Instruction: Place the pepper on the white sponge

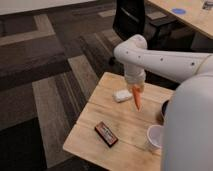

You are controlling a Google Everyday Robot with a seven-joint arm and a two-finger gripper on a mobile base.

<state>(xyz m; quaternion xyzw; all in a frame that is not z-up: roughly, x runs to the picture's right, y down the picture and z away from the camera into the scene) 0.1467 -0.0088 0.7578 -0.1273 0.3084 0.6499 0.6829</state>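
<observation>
The pepper (137, 99) is orange-red and tapered, and hangs point down from my gripper (136, 87), which is shut on its top end. It is held well above the wooden table (100, 107), just right of the white sponge (122, 95). The sponge lies flat near the table's far edge, and the pepper's tip is beside it, not over it.
A flat red-and-black box (106, 134) lies near the table's front left. A translucent white cup (154, 138) stands at the front right. A dark bowl (163, 111) is mostly hidden behind my white arm (187, 125). An office chair (131, 20) stands beyond the table.
</observation>
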